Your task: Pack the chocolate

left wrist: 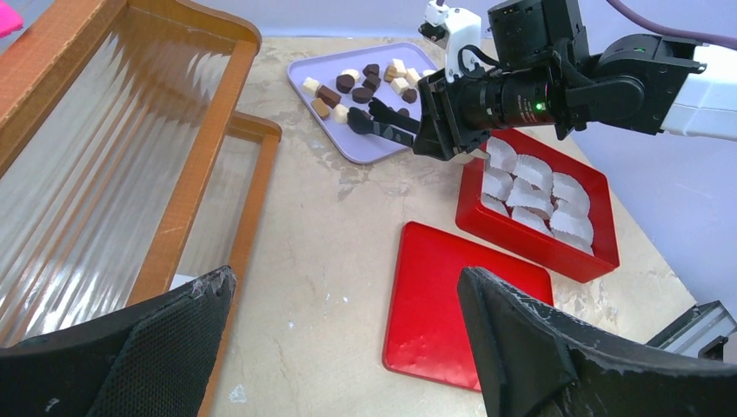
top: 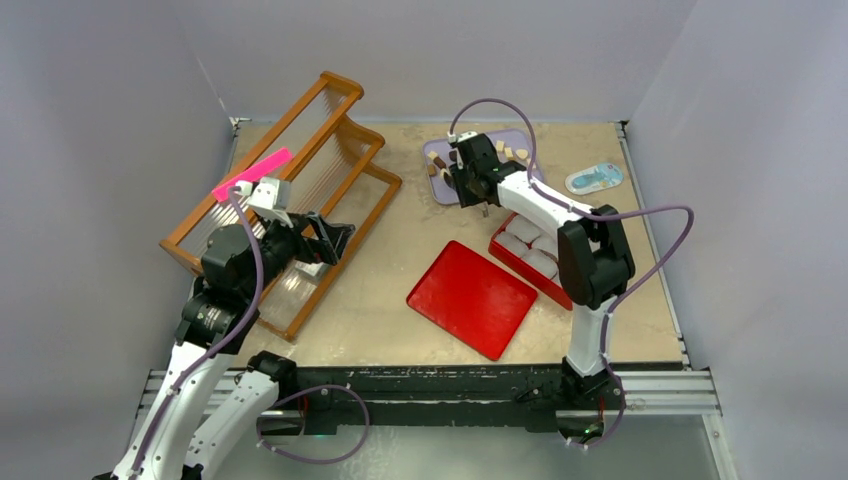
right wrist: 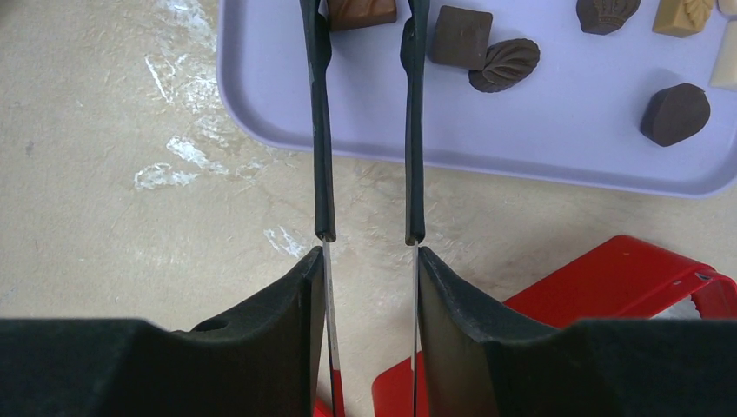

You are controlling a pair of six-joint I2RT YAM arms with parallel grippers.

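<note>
Several chocolate pieces [left wrist: 361, 87], dark brown, mid-brown and cream, lie on a lavender tray [left wrist: 382, 148] at the back of the table. My right gripper [right wrist: 369, 256] is shut on black-tipped tongs [right wrist: 322, 130]. The tong arms stand apart on either side of a mid-brown chocolate [right wrist: 361, 10] at the tray's near edge. A red box [left wrist: 539, 248] with white paper cups [left wrist: 530, 187] sits to the right of the tongs. My left gripper [left wrist: 348, 278] is open and empty above the table by the wooden rack.
A flat red lid [top: 472, 298] lies mid-table in front of the red box [top: 520, 262]. A brown wooden rack [top: 300, 170] with clear ribbed panels fills the left side, with a pink object [top: 252, 175] on it. A blue-and-white item [top: 594, 178] lies at the back right.
</note>
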